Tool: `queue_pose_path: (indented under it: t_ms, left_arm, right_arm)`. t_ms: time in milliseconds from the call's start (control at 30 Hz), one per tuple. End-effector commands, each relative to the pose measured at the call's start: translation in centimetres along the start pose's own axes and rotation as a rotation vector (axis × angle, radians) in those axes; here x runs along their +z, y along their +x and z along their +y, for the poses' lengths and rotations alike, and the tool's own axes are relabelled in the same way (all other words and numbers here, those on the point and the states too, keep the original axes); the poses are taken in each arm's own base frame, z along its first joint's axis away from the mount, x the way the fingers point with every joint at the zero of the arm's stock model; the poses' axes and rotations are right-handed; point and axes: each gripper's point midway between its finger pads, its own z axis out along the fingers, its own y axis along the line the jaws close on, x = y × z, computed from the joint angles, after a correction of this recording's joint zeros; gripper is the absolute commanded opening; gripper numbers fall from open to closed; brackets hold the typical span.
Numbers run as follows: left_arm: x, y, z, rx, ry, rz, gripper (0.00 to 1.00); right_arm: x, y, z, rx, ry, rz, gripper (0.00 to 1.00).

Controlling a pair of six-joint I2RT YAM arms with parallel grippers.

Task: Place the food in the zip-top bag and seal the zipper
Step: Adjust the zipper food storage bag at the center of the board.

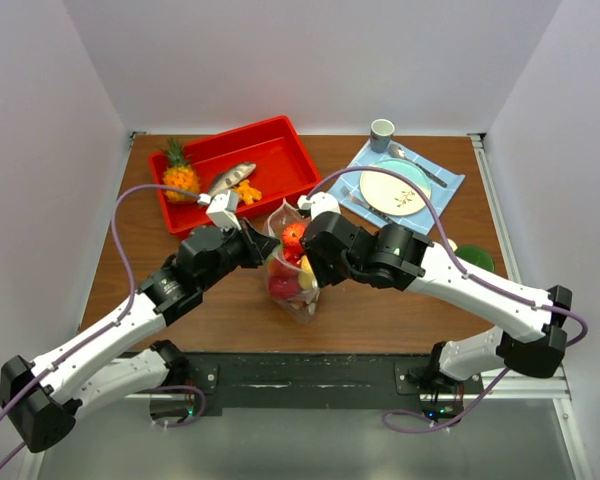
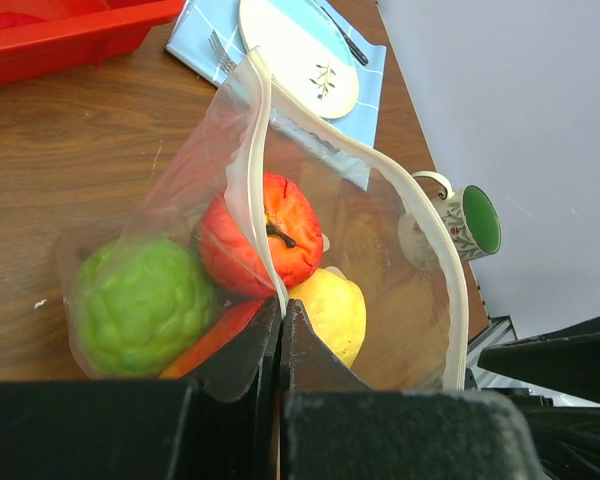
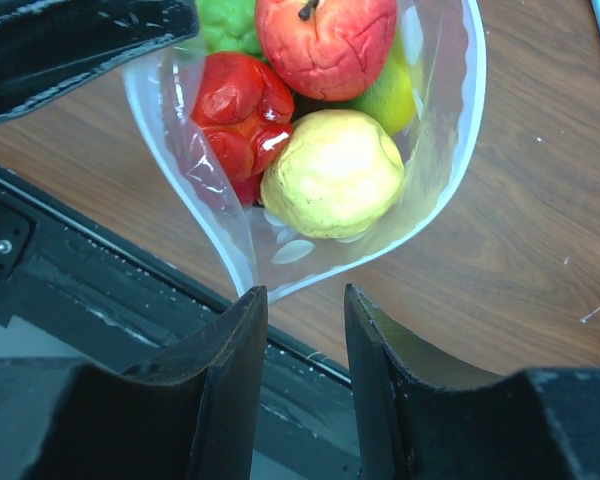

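Black left pincer (image 2: 282,308) clamps the zipper (image 2: 252,150); right pincer (image 3: 303,300) gapes beside it

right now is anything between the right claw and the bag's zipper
Nothing visible. The right claw has its jaws open right at the bend of the zipper, with the gap between them clear. The left claw is shut on the zipper further along, and the fruit sits deeper in the bag.
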Motion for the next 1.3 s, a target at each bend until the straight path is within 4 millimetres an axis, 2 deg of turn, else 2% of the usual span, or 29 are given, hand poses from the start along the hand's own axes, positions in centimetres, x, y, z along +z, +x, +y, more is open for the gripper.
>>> queue_pose_path:
  t_ms: [0, 200, 300, 533, 700, 867, 1100, 1267]
  left_arm:
    - [0.1, -2.8, -2.7, 0.013, 0.089, -0.075, 0.0]
    - [0.4, -2.5, -2.8, 0.008, 0.093, -0.061, 0.0]
    - [0.4, -3.0, -3.5, 0.001, 0.12, -0.084, 0.0]
    - [0.7, -2.9, -3.8, -0.003, 0.134, -0.078, 0.0]
    - [0.9, -2.8, -3.9, -0.005, 0.138, -0.071, 0.0]
    - [1.0, -2.8, -3.9, -0.007, 0.141, -0.069, 0.0]
    - [1.0, -2.7, -4.0, -0.008, 0.145, -0.065, 0.0]
    - [1.0, -2.6, -4.0, -0.006, 0.148, -0.061, 0.0]
  right_arm:
    - [-2.2, -0.7, -0.1, 0.012, -0.038, -0.011, 0.4]
    - [-1.6, 0.9, 0.3, 0.048, -0.056, 0.03, 0.41]
    - [-1.5, 1.6, 0.3, 0.083, -0.061, 0.036, 0.41]
    - [-1.0, 1.1, 1.4, 0.134, -0.094, 0.031, 0.41]
    - [-1.6, 0.5, 1.5, 0.162, -0.114, -0.004, 0.41]
    - [-1.6, 0.9, 1.9, 0.175, -0.137, 0.01, 0.41]
    - [-0.9, 2.2, 1.4, 0.192, -0.112, 0.024, 0.42]
    - [-0.5, 1.9, 1.9, 0.205, -0.121, 0.022, 0.42]
